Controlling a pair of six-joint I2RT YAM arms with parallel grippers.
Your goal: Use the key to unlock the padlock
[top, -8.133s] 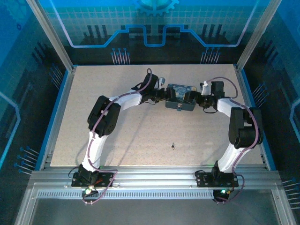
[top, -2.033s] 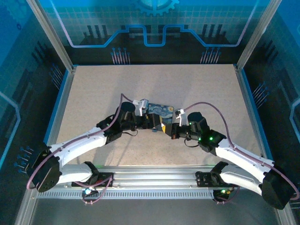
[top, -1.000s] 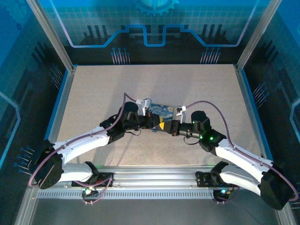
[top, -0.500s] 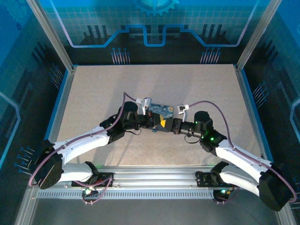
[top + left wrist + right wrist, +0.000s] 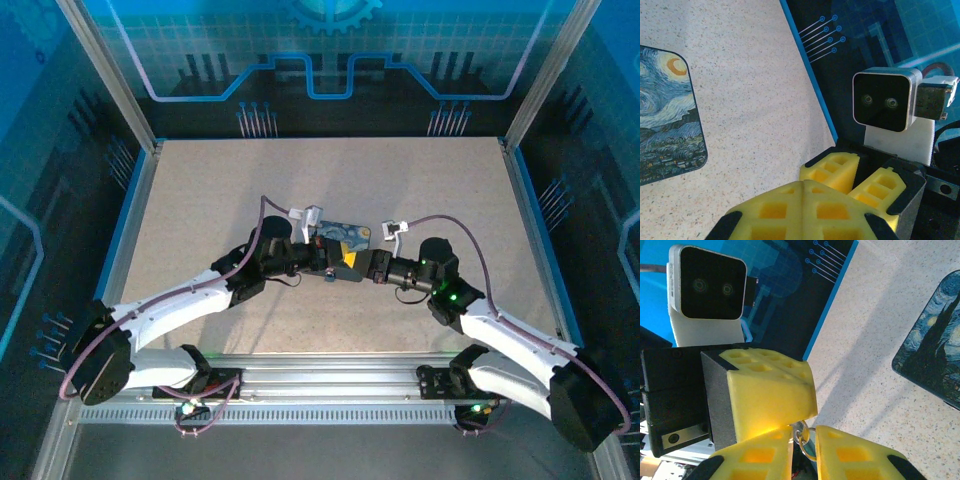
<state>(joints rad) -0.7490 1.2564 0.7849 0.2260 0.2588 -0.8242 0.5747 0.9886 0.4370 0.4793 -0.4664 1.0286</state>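
Painted tin [image 5: 343, 232] just beyond left gripper [image 5: 802, 194] and right gripper [image 5: 804, 452], tip to tip
Left pads pressed together; right jaws slightly apart with a small metal loop [image 5: 804, 436] in the gap, at the left tips; padlock or key, pinched or not, cannot tell

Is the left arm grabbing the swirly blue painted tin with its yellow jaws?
No, the blue-and-yellow swirl-painted rectangular tin lies flat on the speckled table, apart from the left gripper and its yellow jaws.

Painted tin [image 5: 346, 232] on speckled table [image 5: 200, 200]
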